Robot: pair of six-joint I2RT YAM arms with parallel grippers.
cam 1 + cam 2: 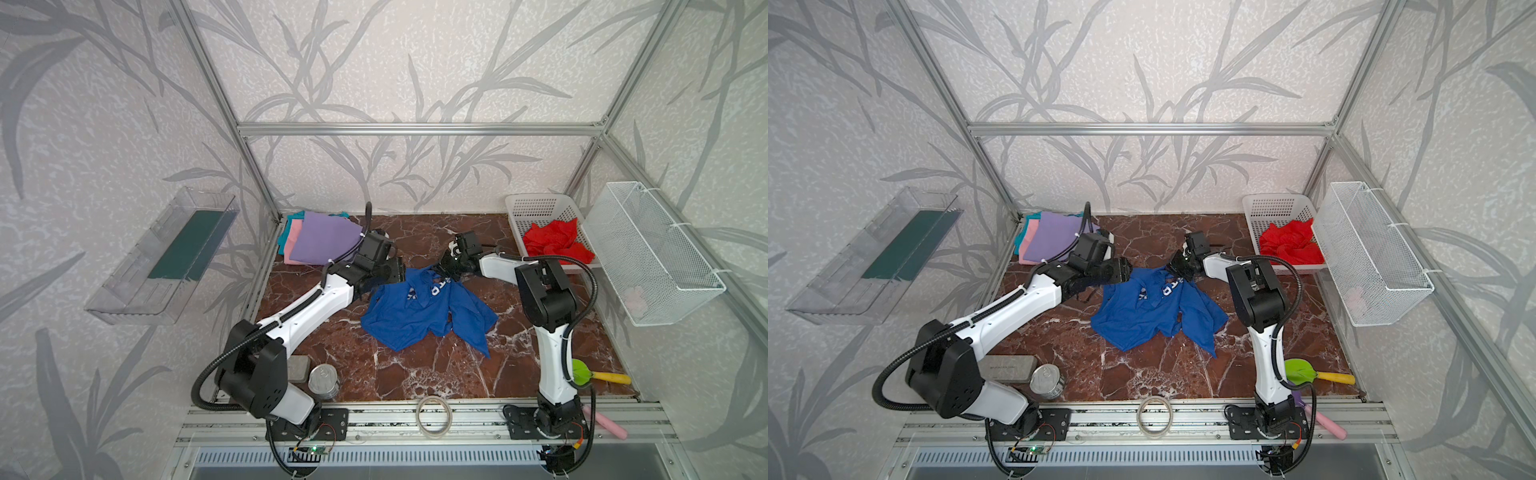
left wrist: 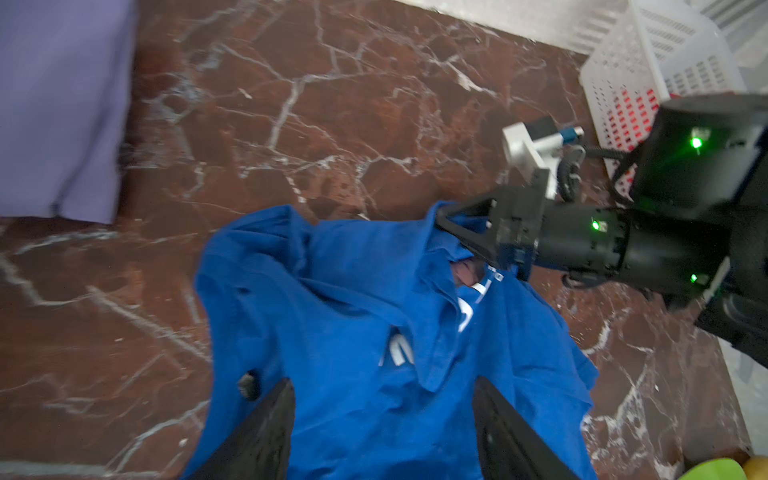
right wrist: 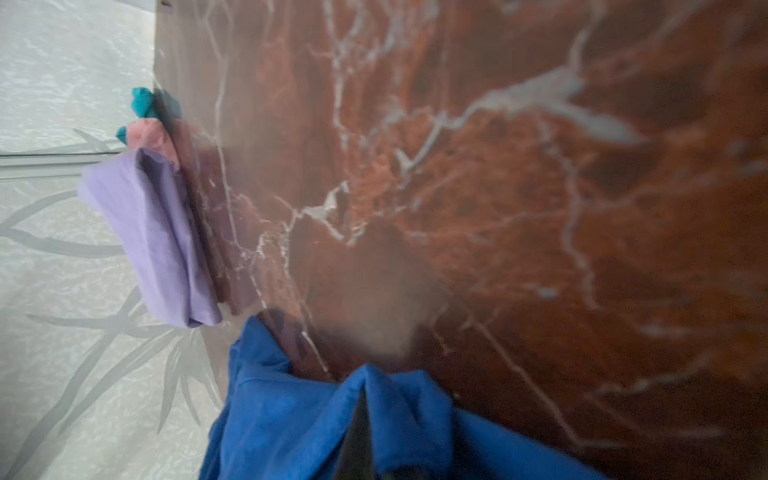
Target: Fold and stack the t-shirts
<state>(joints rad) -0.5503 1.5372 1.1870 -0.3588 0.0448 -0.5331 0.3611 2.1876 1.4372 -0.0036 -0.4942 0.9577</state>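
Blue t-shirt lies crumpled (white lettering half folded).

Soft, even light, weak shadows. Both top views are sharp but stretched at the edges. The right wrist view is blurred, its table smeared.

Overhead pair; wrist views seemingly close.

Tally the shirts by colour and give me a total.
blue shirt: 1
red shirt: 1
lavender shirt: 1
pink shirt: 1
teal shirt: 1
Total: 5
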